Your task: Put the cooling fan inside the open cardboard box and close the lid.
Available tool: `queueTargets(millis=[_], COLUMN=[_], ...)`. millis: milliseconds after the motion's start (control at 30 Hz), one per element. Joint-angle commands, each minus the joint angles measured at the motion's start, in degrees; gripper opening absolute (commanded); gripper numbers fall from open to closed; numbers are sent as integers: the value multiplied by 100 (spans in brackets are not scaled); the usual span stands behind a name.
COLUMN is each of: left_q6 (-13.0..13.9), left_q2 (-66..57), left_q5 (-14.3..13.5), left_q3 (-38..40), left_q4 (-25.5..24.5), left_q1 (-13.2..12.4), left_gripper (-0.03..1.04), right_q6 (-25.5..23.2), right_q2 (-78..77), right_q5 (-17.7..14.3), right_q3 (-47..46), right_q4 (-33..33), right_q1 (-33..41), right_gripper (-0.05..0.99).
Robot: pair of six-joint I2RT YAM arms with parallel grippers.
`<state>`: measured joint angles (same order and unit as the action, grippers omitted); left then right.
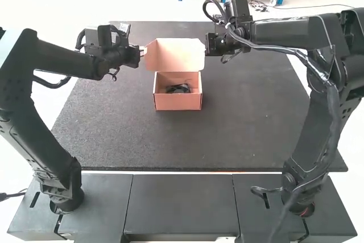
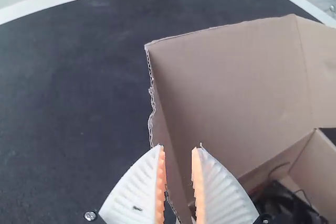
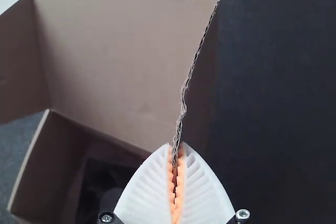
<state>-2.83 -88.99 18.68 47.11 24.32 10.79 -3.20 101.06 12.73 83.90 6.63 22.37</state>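
Black cooling fan (image 1: 178,89) lies at the bottom of the open brown cardboard box (image 1: 177,101), its cable coiled beside it. The box stands near the middle of a black, coarse-grained rubber mat (image 1: 114,123) that covers the table. At the mat's near edge, both arms are mounted on dark base plates (image 1: 182,197). The box's flat brown lid (image 1: 173,55) stands upright at the far side. The right gripper (image 3: 177,148) pinches the lid's right edge between closed white ribbed fingers. The left gripper (image 2: 179,149) straddles the left edge with a narrow gap; its orange pads (image 2: 160,182) may not touch the card.
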Motion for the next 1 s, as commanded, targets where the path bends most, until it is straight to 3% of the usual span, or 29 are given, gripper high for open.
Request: queueTargets(millis=[0,133,267,633,700,767,833,900,967], left_q6=[2,-112,-139,-297,-306,-306,-271,-244,-227], left_q2=[-75,-75,-66,48,92,101,110,92,66], left_q5=[215,294,374,391,321,242,136,31,4], left_q3=[26,-27,-62,0,26,52,70,52,35], left_q4=[-15,29,179,328,284,232,205,205,205], left_q1=[-15,-15,-15,-85,-85,-85,-112,-182,-244], left_gripper=[14,11,2,2,12,42,64,76,80], right_q6=[30,39,48,13,13,13,4,4,-5], right_q2=[-262,-262,-271,-358,-376,-385,-376,-376,-385], right_q5=[168,186,203,203,212,212,212,212,203], right_q3=[-31,-58,-93,-269,-304,-330,-339,-330,-339], right_q4=[-31,-31,-31,-127,-136,-162,-180,-180,-180], right_q1=[-13,-13,-13,-13,-13,4,22,22,22], right_gripper=[-2,-2,-2,-2,-2,-2,-2,-2,-2])
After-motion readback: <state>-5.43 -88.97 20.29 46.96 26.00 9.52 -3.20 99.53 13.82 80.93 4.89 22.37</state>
